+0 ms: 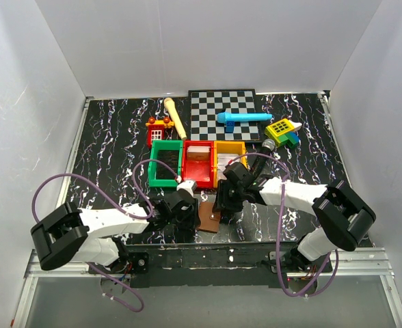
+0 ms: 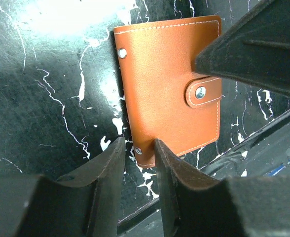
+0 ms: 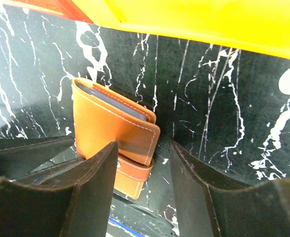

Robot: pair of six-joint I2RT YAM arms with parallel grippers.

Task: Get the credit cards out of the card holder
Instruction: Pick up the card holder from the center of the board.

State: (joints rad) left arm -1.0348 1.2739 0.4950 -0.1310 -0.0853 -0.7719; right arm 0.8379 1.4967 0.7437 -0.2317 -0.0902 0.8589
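Near the front edge of the table [image 1: 112, 143], between the two arms, the card holder [image 1: 208, 220] lies closed with its snap strap fastened. Left gripper [image 2: 138, 143]: fingers a narrow gap apart, with one corner of the holder at that gap; whether they pinch it cannot be told. Right gripper [image 3: 145, 145]: jaws wide apart, gripping nothing; one finger overlaps the holder and the other is over bare table.

Card holder [image 1: 209, 220] on table [image 1: 112, 137] just before bins [image 1: 185, 164], betw. L hand [image 1: 182, 205] & R hand [image 1: 224, 201].
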